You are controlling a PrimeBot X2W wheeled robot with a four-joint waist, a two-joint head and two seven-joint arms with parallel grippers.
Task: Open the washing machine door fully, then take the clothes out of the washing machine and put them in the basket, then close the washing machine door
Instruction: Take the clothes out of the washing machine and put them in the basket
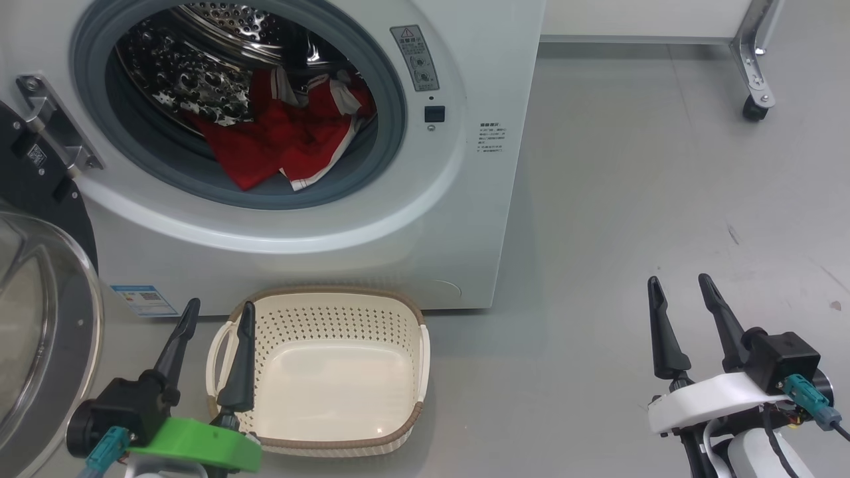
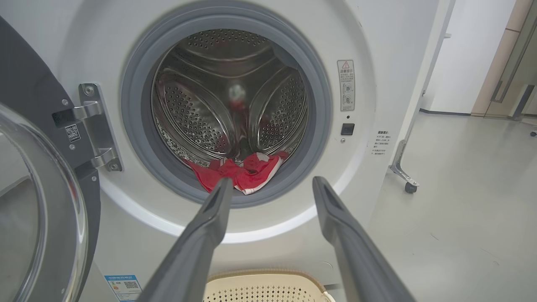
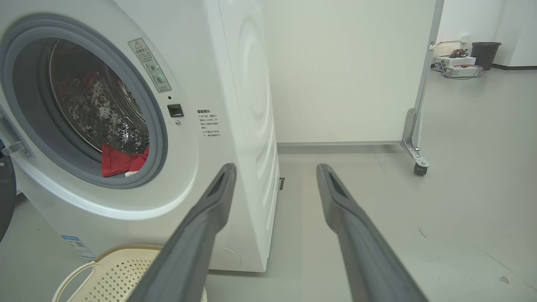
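The white washing machine (image 1: 478, 219) fills the upper left, and its black-rimmed door (image 1: 40, 318) stands swung open at the far left, glass bowl facing out. Red clothes (image 1: 292, 136) with white trim lie at the front of the steel drum, also seen as the clothes (image 2: 243, 174) and the clothes (image 3: 119, 161). The cream basket (image 1: 332, 451) sits empty on the floor below the opening. My left gripper (image 1: 219, 312) is open, low at the basket's left end. My right gripper (image 1: 680, 285) is open over bare floor, right of the machine.
Grey floor (image 1: 631, 199) stretches to the right of the machine. A white panel on a metal caster leg (image 1: 754, 73) stands at the back right. In the right wrist view, a dark bin (image 3: 486, 54) and boxes sit far off.
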